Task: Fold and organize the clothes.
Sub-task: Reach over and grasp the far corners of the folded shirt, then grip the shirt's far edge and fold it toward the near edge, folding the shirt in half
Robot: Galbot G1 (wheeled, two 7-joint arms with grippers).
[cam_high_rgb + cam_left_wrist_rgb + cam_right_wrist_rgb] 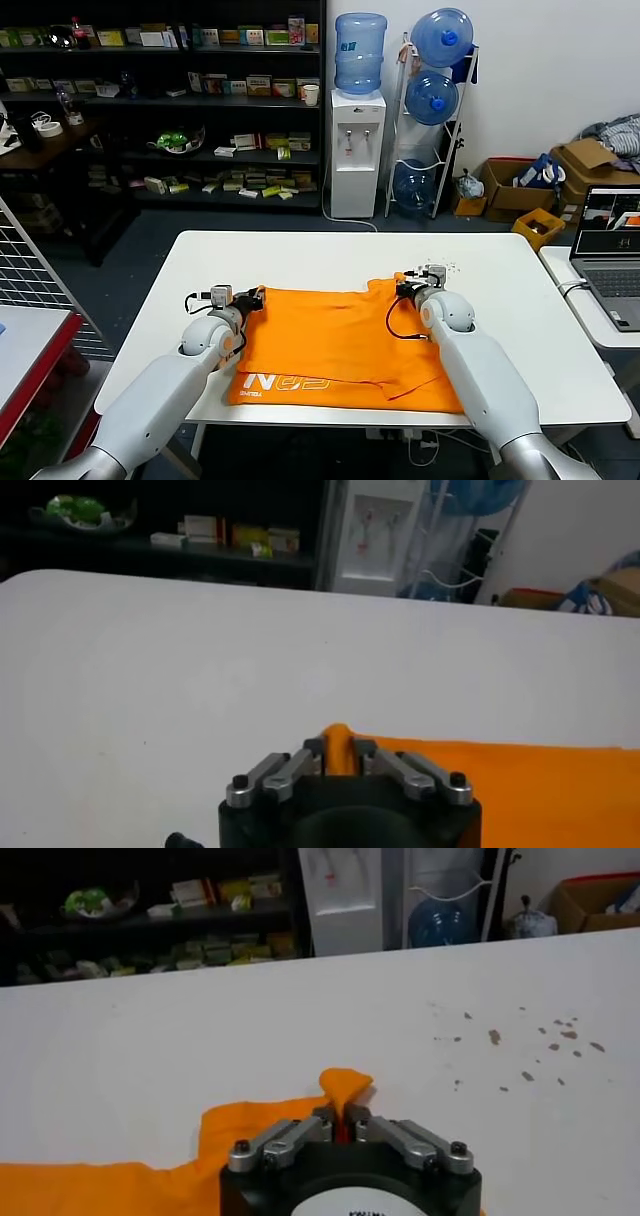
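I had both far corners of the orange T-shirt [340,345] pinched: left gripper [339,756] and right gripper [345,1122] still closing on thin fabric ridges. Either shallow bite risked slipping on lifting.

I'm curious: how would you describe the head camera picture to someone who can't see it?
Two grey robot arms reach over a white table, each pinching a far corner of a bright orange cotton T-shirt lying flat: the left gripper on the left corner, the right gripper on the right. White lettering shows at the shirt's near edge; shelves and a water dispenser stand behind.
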